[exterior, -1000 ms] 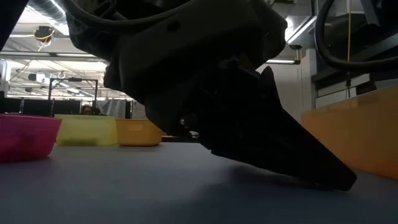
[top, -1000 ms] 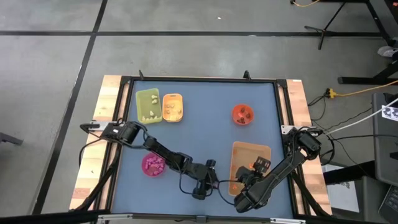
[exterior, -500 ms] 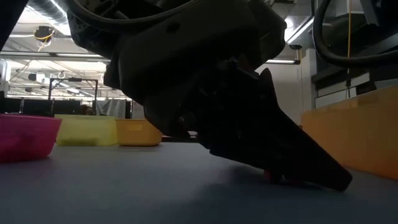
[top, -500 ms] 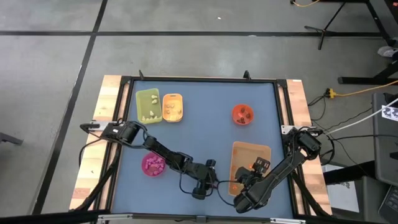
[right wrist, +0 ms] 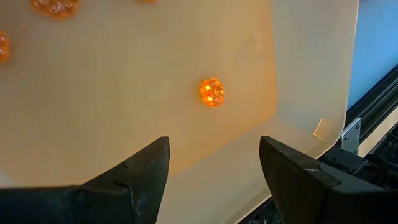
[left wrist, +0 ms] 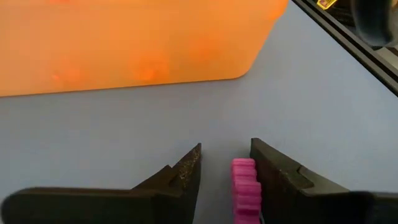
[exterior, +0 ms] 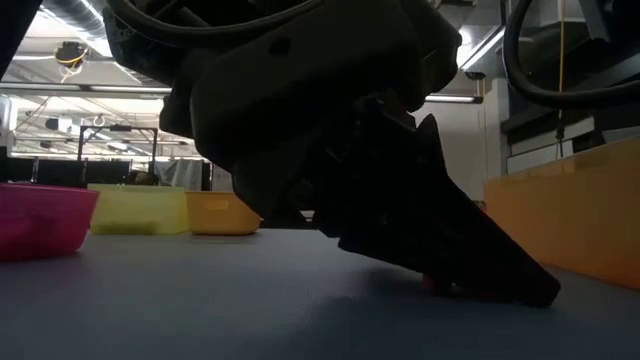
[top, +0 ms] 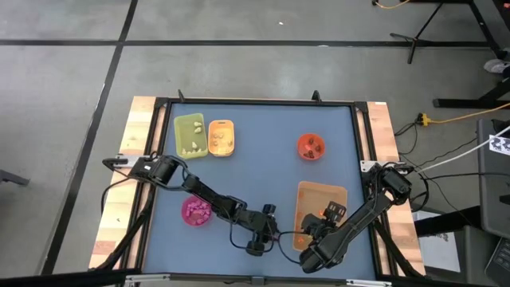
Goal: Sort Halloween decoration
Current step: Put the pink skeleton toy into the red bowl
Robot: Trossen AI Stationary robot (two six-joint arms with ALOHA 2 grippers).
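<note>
A magenta-pink ridged trinket (left wrist: 245, 186) lies on the blue table just off the tan tray's near left corner. It also shows in the low view (exterior: 436, 284). My left gripper (left wrist: 227, 163) (top: 279, 236) is low over the table and open, one finger on each side of the trinket. The trinket lies close against one finger, with a gap to the other. My right gripper (right wrist: 214, 162) (top: 317, 226) hangs open above the tan tray (top: 321, 195), pointing steeply down. Under it an orange trinket (right wrist: 211, 92) lies on the tray floor. My left gripper comes slanting down from the table's left. The inner side of one finger (left wrist: 267, 165) stands right against the pink trinket's long side (left wrist: 250, 180). I cannot tell whether they touch. The trinket lies flat on the table.
The tan tray's wall (left wrist: 124, 43) rises just beyond the left gripper. A pink bowl (top: 196, 210) stands at the near left, a red bowl (top: 311, 147) at the far right. A green tray (top: 190, 134) and an orange tray (top: 221, 137) stand at the far left.
My left gripper has tipped a little where it stands. In the low view its fingertip has drawn slightly back, and the pink trinket now shows under the finger. My right arm has kept still.
</note>
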